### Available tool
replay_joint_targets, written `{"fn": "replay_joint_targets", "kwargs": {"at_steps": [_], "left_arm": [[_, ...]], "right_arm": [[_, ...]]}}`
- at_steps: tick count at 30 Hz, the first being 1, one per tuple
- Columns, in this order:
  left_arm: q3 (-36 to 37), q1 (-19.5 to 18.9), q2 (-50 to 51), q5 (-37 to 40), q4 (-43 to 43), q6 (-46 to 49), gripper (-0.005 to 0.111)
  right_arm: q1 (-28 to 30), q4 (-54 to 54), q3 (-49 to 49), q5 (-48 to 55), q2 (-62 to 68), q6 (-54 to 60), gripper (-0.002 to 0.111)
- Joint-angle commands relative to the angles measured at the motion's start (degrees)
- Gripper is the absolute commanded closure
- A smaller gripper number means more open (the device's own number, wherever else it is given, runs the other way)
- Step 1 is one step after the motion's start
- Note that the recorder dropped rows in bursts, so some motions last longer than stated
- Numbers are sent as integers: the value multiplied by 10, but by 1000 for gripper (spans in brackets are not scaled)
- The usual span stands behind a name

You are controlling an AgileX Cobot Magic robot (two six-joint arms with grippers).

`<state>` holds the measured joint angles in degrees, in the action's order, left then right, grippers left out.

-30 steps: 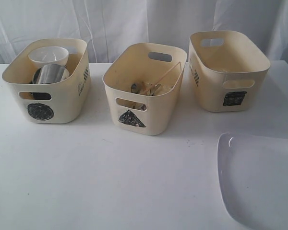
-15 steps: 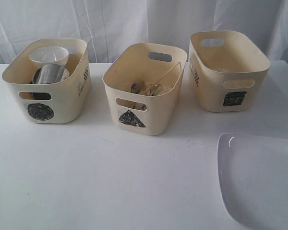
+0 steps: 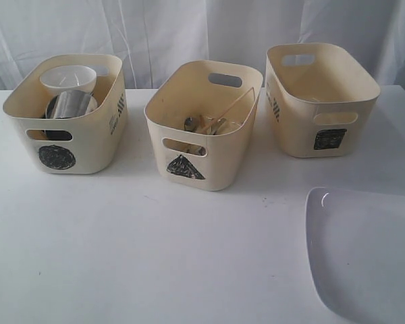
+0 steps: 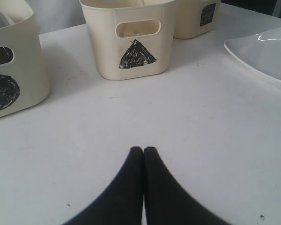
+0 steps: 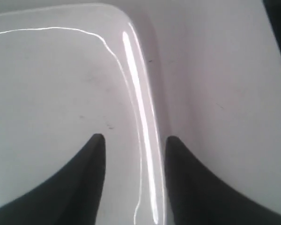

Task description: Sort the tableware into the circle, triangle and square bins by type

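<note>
Three cream bins are standing in a row across the upper part of the exterior frame on the white desk (image 3: 155, 250): the circle bin (image 3: 88, 145) at upper left, the triangle bin (image 3: 219, 162) in the upper middle and the square bin (image 3: 300, 125) at upper right. A small white bowl (image 3: 68, 79) is sitting high in the circle bin above a steel mug (image 3: 69, 104). Steel cutlery (image 3: 202, 125) is lying in the bottom of the triangle bin, with a chopstick (image 3: 235, 104) leaning towards its far corner. What is resting inside the square bin is too hidden to tell. The large white plate (image 3: 368, 256) is lying flat on the desk at the lower right of the frame, running off the edge, well apart from the bins. The left tool (image 4: 144, 150) is hanging over bare desk in front of the triangle bin with its tips pressed together, pinching nothing. The right tool (image 5: 136, 139) is standing spread astride the rounded corner rim of the plate, one finger (image 5: 91, 164) over the plate's inside and the other over the desk (whether either finger is touching the rim is unclear).
</note>
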<state>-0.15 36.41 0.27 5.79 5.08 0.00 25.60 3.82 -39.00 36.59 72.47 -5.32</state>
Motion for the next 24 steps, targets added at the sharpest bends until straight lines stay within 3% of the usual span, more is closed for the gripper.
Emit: {"fn": "replay_joint_targets", "kwargs": {"at_steps": [1, 6, 12, 17, 24], "left_arm": [[1, 3, -3, -1, 6, 0, 107], [1, 3, -3, -1, 6, 0, 107], [1, 3, -3, -1, 6, 0, 107], [1, 3, -3, -1, 6, 0, 107], [1, 3, -3, -1, 6, 0, 107]], "right_arm": [[57, 8, 6, 2, 1, 47, 68], [87, -45, 8, -16, 22, 131, 68], [94, -231, 8, -11, 119, 410, 69], [104, -223, 8, -67, 135, 415, 69], [145, -229, 8, -64, 144, 446, 69]]}}
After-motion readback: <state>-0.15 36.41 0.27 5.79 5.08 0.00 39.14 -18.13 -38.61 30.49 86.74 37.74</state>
